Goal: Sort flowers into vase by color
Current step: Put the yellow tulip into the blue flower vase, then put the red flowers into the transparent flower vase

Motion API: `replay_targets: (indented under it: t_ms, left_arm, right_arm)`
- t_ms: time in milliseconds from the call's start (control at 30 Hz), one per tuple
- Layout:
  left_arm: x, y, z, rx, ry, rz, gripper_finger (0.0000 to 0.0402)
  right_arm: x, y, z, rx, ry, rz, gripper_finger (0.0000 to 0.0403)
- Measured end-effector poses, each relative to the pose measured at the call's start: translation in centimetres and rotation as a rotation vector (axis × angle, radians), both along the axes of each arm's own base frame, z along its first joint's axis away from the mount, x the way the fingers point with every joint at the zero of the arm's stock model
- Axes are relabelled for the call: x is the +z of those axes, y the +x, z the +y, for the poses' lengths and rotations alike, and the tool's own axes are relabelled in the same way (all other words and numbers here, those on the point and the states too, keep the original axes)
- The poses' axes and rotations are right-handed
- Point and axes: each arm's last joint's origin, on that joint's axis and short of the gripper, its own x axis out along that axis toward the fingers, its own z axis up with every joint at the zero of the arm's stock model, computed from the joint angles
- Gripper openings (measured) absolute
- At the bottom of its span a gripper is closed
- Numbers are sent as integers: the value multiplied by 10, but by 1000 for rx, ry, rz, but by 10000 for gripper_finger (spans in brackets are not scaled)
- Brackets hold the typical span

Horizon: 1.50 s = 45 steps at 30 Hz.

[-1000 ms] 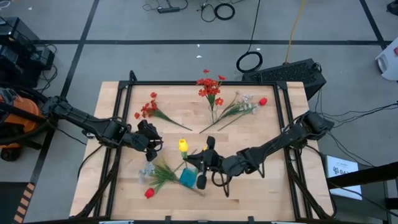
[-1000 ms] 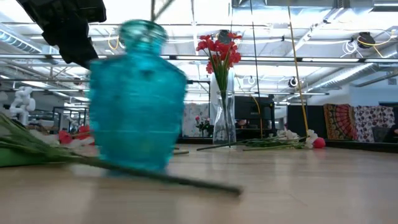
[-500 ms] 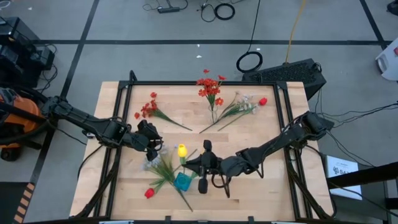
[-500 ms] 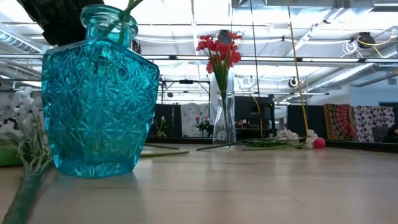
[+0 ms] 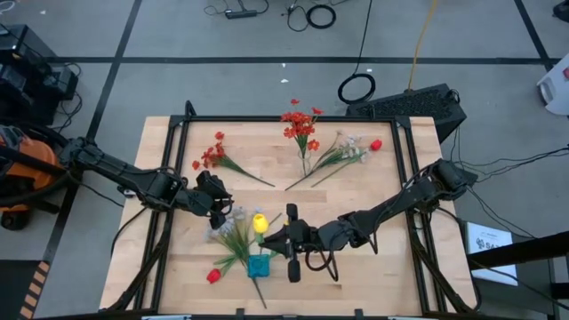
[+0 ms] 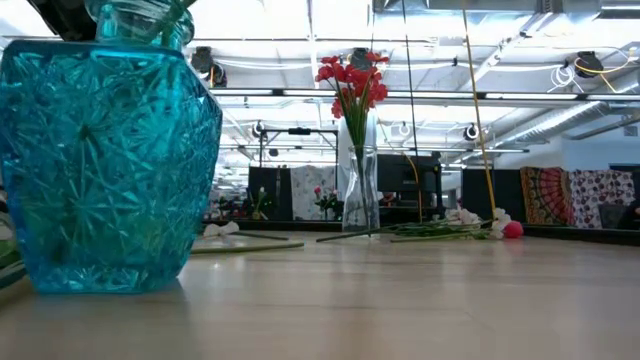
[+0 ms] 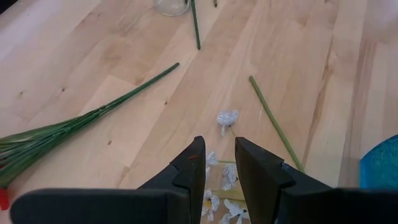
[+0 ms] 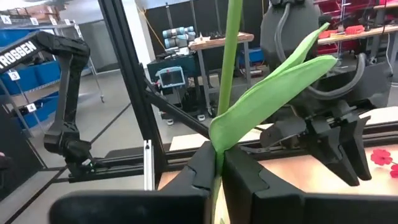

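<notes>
So the left gripper point(image 5: 224, 206) sits over the white spray point(image 5: 220, 220) at the table's point(image 5: 356, 280) front-left, jaws a narrow gap apart with nothing between them. Just right of it, the blue vase point(image 5: 259, 264) stands near the front edge with the yellow tulip point(image 5: 260, 222) poking up out of it. The right gripper point(image 5: 283, 238) is pinched on the tulip's stem point(image 8: 231, 62), right above the vase.

If this is the drop, I'd keep the stem upright and let go gently so it doesn't tip the vase.

The high view gives the whole layout: red sprays point(image 5: 212, 156) at the back, clear vase point(image 5: 303, 135) with reds. Only the right wrist view shows the fingers point(image 8: 205, 165) actually squeezing the stem. The low view shows the vase standing flat.
</notes>
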Motion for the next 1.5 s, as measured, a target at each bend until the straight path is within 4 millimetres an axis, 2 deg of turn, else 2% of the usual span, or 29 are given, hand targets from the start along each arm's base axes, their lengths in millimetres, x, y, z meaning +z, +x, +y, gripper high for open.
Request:
replay_targets:
  t_ms: [267,467,867,1100,1333,1500]
  left_arm:
    - [0,0,0,0,1,0,93]
    - [0,0,0,0,1,1,93]
    - [0,0,0,0,3,4,93]
    - [0,-1,0,-1,5,8,93]
    - [0,-1,0,0,4,7,93]
    - [0,0,0,0,3,7,93]
  right_arm:
    - [17,5,0,-1,-13,26,91]
    - [30,8,2,44,-47,116,121]
    - [72,-4,-3,45,-69,193,130]
    - [76,-10,-3,118,-2,338,130]
    - [101,-34,-15,76,116,424,130]
    - [114,-62,-30,-112,249,484,130]
